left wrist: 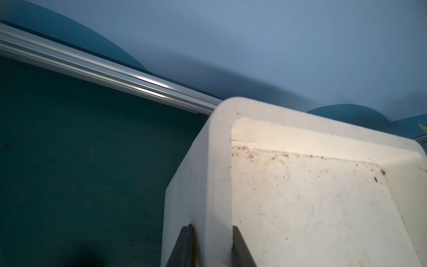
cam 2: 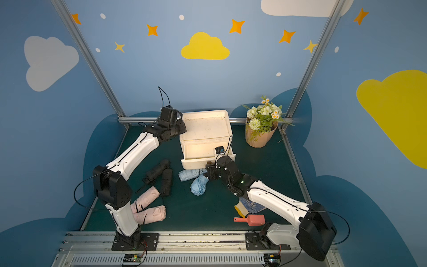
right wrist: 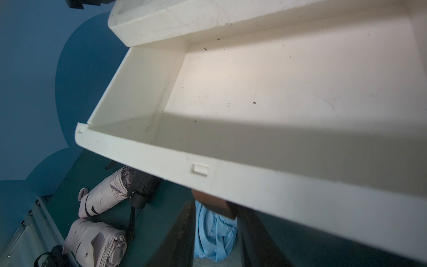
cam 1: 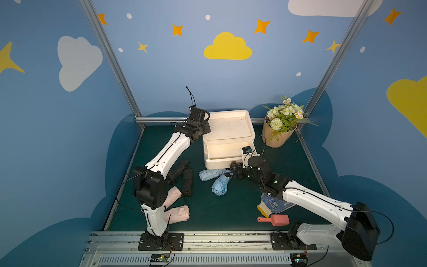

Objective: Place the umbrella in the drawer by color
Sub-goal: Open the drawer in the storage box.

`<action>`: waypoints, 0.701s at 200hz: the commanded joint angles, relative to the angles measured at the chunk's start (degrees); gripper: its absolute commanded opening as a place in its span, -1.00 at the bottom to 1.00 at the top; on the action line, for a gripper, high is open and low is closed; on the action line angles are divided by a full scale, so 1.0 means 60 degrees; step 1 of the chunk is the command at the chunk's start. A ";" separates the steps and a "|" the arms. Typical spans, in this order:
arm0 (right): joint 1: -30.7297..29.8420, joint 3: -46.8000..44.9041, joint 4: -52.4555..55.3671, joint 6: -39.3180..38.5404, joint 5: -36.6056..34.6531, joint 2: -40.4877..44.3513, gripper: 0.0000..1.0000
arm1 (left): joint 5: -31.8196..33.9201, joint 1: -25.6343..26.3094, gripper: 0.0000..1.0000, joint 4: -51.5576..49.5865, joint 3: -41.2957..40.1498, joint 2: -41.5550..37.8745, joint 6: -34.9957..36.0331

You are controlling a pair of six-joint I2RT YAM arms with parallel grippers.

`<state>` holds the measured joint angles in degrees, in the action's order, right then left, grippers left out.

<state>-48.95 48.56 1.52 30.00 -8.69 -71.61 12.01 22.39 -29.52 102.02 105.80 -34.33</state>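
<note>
While all six folded umbrellas lie on the counter (cam 1: 231,208), none is in the cabinet (cam 1: 231,112), so sorting by colour has not begun; only the opening step looks done.

Cabinet: white, at the back of the counter. Its upper drawer (right wrist: 161,159) is pulled out and empty; other drawers cannot be made out.

Left end effector (left wrist: 212,245): clamped on the cabinet's top rim, probably to steady it.

Right end effector (right wrist: 216,222): at the drawer front, the brown handle (right wrist: 215,205) between its fingers; gripped or just released cannot be told. Its wrist overhangs the drawer's right corner and would hinder loading.

Umbrellas: black pair (cam 1: 187,182) partly under the left arm; blue pair (cam 1: 220,186) just before the drawer, nearest the right end effector; pink pair (cam 1: 178,213) beside the left base.

Bystanders: flower pot (cam 1: 279,138), glove (cam 1: 275,204) under the right arm, scoop (cam 1: 277,219).
</note>
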 commanded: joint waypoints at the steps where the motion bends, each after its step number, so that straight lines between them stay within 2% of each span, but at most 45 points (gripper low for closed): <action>1: 0.0035 0.0330 -0.0251 0.0229 -0.0476 -0.0046 -0.38 | -0.2366 0.0454 -0.95 0.0371 -0.0164 0.0333 -0.1266; 39: 0.0039 0.0428 -0.0418 0.0332 -0.0661 -0.0213 -0.51 | -0.2423 0.0443 -0.94 0.0485 -0.0320 0.0240 -0.1312; 60: 0.0039 0.0527 -0.0389 0.0398 -0.0661 -0.0294 -0.77 | -0.2430 0.0456 -0.95 0.0481 -0.0347 0.0223 -0.1312; 73: 0.0038 0.0564 -0.0381 0.0403 -0.0648 -0.0300 -1.00 | -0.2427 0.0456 -0.94 0.0482 -0.0365 0.0209 -0.1312; 110: 0.0030 0.0594 -0.0253 0.0271 -0.0480 -0.0182 -1.00 | -0.2355 0.0450 -0.94 0.0500 -0.0363 0.0213 -0.1304; 140: 0.0013 0.0463 -0.0138 -0.0168 0.0129 0.0144 -1.00 | -0.2238 0.0451 -0.95 0.0514 -0.0322 0.0267 -0.1285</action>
<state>-48.95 49.71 1.63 31.31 -9.96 -73.01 12.03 22.39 -28.86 101.49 105.62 -34.35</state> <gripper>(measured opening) 0.045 0.230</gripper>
